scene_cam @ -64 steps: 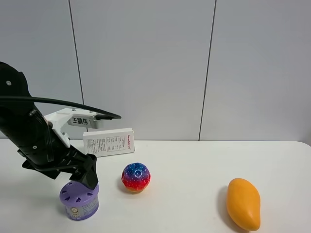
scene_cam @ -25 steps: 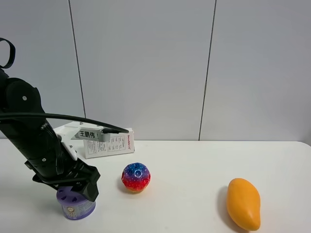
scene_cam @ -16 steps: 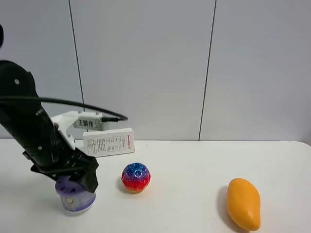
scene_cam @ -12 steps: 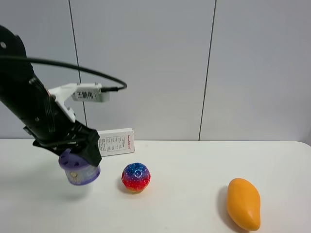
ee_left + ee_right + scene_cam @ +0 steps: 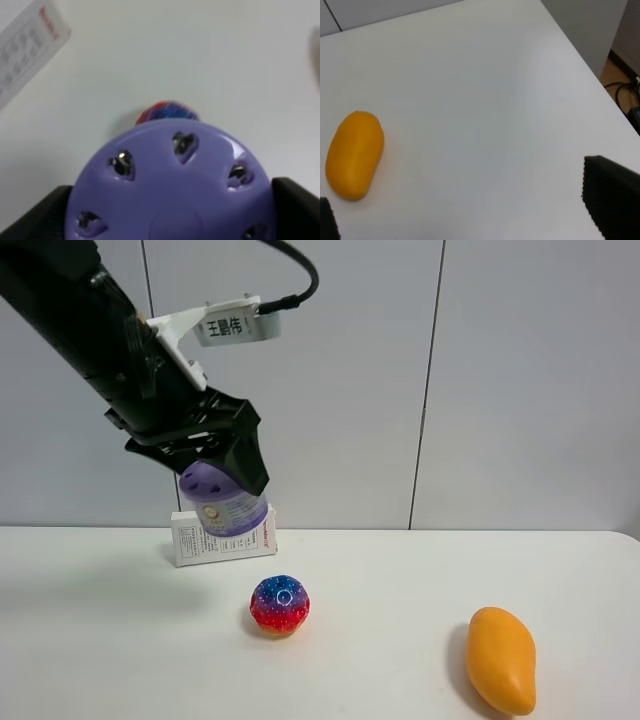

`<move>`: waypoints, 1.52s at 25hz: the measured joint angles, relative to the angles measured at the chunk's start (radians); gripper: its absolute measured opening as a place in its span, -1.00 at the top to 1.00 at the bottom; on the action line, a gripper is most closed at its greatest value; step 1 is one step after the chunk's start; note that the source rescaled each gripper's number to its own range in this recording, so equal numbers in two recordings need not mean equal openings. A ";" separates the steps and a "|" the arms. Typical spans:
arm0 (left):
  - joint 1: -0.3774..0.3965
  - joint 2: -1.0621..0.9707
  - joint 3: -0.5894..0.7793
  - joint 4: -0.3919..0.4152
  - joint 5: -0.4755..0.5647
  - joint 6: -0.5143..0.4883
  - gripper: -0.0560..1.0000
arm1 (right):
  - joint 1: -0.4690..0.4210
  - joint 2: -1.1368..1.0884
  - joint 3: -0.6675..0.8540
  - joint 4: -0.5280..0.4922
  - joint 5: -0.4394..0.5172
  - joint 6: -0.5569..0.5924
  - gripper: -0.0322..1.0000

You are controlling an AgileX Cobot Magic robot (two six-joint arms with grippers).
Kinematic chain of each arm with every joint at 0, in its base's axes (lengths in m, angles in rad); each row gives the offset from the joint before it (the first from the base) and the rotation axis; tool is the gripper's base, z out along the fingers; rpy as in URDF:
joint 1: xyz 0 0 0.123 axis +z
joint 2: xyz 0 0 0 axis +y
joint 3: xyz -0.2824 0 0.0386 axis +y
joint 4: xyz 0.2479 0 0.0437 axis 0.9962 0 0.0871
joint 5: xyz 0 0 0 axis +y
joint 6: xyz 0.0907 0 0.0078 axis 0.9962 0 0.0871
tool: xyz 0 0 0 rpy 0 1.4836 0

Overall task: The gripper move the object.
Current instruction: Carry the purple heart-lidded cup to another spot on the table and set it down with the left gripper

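A grey panelled wall (image 5: 300, 370) rises behind the white desk (image 5: 400, 570). The black left arm (image 5: 90, 330) slants down from the upper left. Its left hand (image 5: 222, 472) is clenched on the lid end of the purple can (image 5: 230, 508), which hangs in the air clear of the desk, in front of a white box (image 5: 215, 545) and above a speckled ball (image 5: 280, 605). The right hand (image 5: 470, 210) hovers well away from the mango (image 5: 501, 660), spread wide and grasping nothing.
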 joint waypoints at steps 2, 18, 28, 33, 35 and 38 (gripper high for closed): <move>-0.028 0.031 -0.041 0.000 0.000 0.000 0.87 | 0.000 0.000 0.000 0.000 0.000 0.000 -1.00; -0.168 0.527 -0.472 0.000 0.024 0.018 0.87 | 0.000 0.000 0.000 0.000 0.000 0.000 -1.00; -0.169 0.693 -0.534 0.000 0.035 0.106 0.87 | 0.000 0.000 0.000 0.000 0.000 0.000 -1.00; -0.169 0.708 -0.534 -0.001 0.033 0.113 0.87 | 0.000 0.000 0.000 0.000 0.000 0.000 -1.00; -0.169 0.708 -0.534 -0.001 0.023 0.113 0.87 | 0.000 0.000 0.000 0.000 0.000 0.000 -1.00; -0.169 0.708 -0.534 -0.001 0.016 0.114 0.87 | 0.000 0.000 0.000 0.000 0.000 0.000 -1.00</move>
